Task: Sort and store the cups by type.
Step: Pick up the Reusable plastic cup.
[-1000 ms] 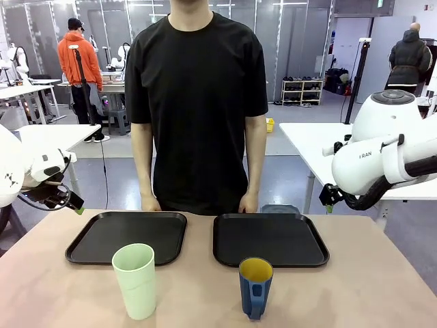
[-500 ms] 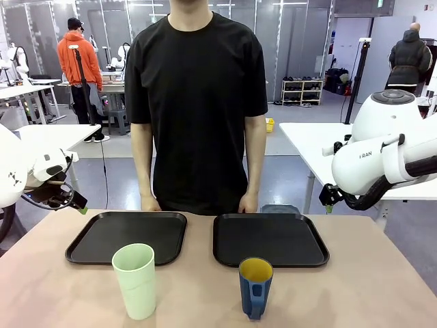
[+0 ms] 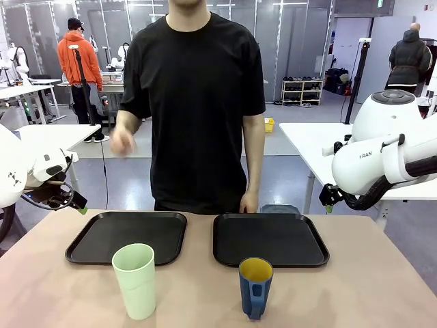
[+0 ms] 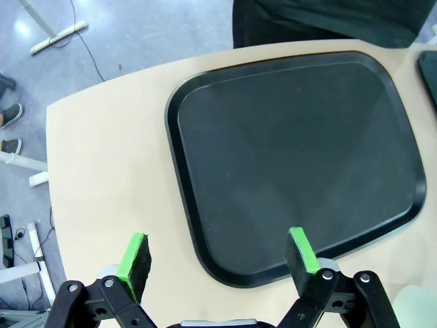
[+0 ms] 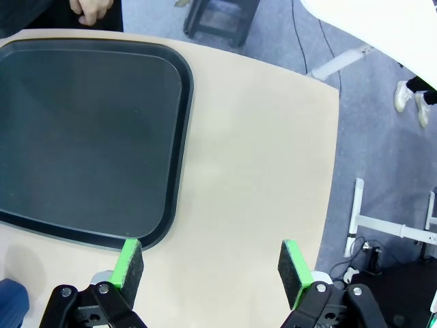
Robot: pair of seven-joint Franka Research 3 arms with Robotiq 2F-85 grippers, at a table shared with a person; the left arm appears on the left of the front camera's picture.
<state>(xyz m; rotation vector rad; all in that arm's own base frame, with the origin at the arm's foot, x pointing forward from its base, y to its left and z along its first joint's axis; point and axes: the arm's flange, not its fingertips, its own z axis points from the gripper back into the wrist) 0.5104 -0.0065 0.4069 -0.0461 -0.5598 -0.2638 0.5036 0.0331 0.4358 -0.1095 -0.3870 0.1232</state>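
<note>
pale mint-green plastic, smooth and tapered, forms the one tall handleless tumbler [image 3: 134, 280]. it stands upright on the tan wood-look table [image 3: 382, 287], just in front of the left tray [image 3: 89, 239]. one shorter dark blue mug [image 3: 255, 287], yellow inside, handle toward the camera, stands in front of the right tray [image 3: 300, 240]. the two cups are well apart. the two trays are matte black with rounded corners and raised rims, lying side by side.

the left gripper [image 4: 218, 254] hangs above the left tray's near corner, green pads spread wide, released. the right gripper [image 5: 212, 268] is also released, over the table beside the right tray.

since a moment ago, the person's hand [image 3: 123, 140] on the picture's left has risen from the table edge to chest height and is blurred. the other hand [image 3: 249, 203] stays at the far edge. the cups and trays have not moved.
</note>
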